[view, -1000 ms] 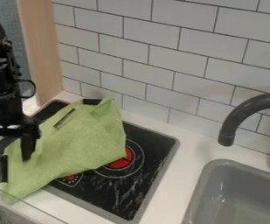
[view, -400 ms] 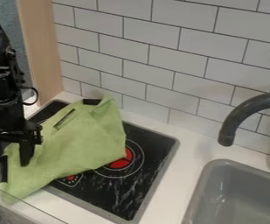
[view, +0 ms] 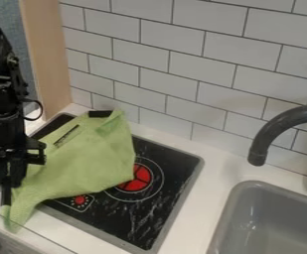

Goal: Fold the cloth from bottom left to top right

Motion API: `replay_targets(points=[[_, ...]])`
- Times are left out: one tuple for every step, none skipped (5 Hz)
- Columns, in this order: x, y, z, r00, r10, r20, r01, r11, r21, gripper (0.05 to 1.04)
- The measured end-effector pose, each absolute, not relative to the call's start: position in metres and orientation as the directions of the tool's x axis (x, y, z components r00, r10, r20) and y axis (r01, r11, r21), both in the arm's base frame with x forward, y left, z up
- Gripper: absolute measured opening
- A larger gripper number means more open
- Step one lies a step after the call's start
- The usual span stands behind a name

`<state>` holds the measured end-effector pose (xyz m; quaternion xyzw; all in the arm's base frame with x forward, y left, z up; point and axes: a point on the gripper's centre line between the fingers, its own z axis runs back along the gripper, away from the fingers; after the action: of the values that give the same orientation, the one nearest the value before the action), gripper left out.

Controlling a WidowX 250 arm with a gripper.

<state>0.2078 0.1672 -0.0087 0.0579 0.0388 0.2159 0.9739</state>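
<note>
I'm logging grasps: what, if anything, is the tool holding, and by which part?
The tool pinches the green cloth at its left edge, near the bottom-left corner.

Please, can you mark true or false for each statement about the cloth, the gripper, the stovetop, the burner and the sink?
1. The green cloth lies partly on the black stovetop. True.
2. The gripper is at the left side of the view. True.
3. The gripper holds the cloth at its top right corner. False: it is closed on the cloth near the bottom left.
4. The burner is completely hidden. False: much of the red burner shows.
5. The cloth lies outside the grey sink. True.
</note>
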Motion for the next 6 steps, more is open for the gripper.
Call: replay_targets(points=[[0.206, 0.164, -0.008, 0.905, 0.421, -0.065, -0.412, 0.903, 0.118, 0.102], [0.203, 0.159, -0.004, 0.908, 0.409, -0.094, -0.401, 0.912, 0.09, 0.055], [0.204, 0.156, 0.003, 0.914, 0.391, -0.11, -0.385, 0.92, 0.071, 0.051], [0.212, 0.154, 0.02, 0.929, 0.36, -0.086, -0.36, 0.933, 0.018, 0.051], [0.219, 0.146, 0.038, 0.938, 0.342, -0.052, -0.345, 0.938, -0.043, 0.051], [0.228, 0.14, 0.057, 0.94, 0.34, -0.019, -0.341, 0.936, -0.091, 0.051]])
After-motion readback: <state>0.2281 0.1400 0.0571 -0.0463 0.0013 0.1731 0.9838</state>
